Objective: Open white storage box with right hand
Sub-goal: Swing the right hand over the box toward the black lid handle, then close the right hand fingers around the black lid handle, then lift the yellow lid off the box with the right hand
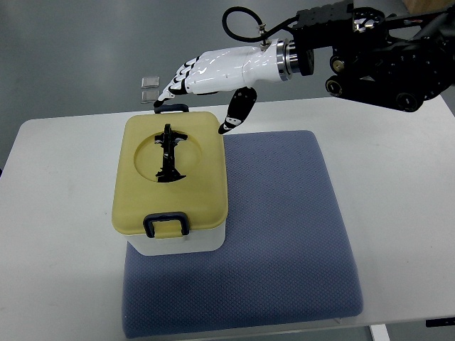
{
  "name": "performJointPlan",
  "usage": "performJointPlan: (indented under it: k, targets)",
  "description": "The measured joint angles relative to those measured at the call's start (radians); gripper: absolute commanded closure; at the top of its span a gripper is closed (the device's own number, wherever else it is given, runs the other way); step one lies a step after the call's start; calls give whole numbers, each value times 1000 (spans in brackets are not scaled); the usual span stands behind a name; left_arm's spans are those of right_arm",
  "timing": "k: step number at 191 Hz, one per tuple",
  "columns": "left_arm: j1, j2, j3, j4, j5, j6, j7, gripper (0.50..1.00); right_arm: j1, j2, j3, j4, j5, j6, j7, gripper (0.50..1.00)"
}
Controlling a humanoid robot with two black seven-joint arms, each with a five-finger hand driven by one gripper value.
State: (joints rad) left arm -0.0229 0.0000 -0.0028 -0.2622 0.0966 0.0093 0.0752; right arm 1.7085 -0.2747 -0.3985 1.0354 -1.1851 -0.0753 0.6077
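A white storage box (178, 244) with a pale yellow lid (146, 199) stands on the left part of a blue mat (284, 234). The lid has a black folding handle (169, 153) in a round recess, a dark clasp at the near edge (166, 225) and another at the far edge (172, 109). My right hand (202, 89), white with black joints, hovers above the box's far right corner. Its fingers are stretched out toward the far clasp and its thumb (237, 111) hangs down beside the lid's corner. It holds nothing. The lid sits shut on the box.
The mat lies on a white table (57, 213). Two small clear squares (149, 87) lie on the grey floor beyond the table's far edge. My black right forearm (377, 53) crosses the upper right.
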Motion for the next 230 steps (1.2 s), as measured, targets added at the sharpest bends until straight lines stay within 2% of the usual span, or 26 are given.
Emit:
performJointPlan:
  k: [61, 91, 127, 156, 169, 171, 182, 230]
  targets:
    - [0, 0, 0, 0, 0, 0, 0, 500, -19, 58, -2, -10, -2, -45, -2, 579]
    - [1, 0, 0, 0, 0, 0, 0, 500, -30, 79, -5, -19, -3, -63, -7, 601]
    - [1, 0, 0, 1, 0, 3, 0, 500, -45, 105, -28, -38, -4, -71, -8, 705]
    - [1, 0, 0, 1, 0, 3, 0, 500, -60, 119, -32, -47, -4, -72, -8, 760]
    - [2, 0, 0, 1, 0, 3, 0, 500, -67, 125, -33, -52, -4, -72, -8, 865]
    - [2, 0, 0, 1, 0, 3, 0, 500, -68, 126, -33, -52, -4, -72, -8, 865]
    - [1, 0, 0, 1, 0, 3, 0, 500, -70, 129, -33, -54, -5, -72, -7, 999]
    - [1, 0, 0, 1, 0, 3, 0, 500, -63, 130, -34, -55, -2, -73, -8, 1000]
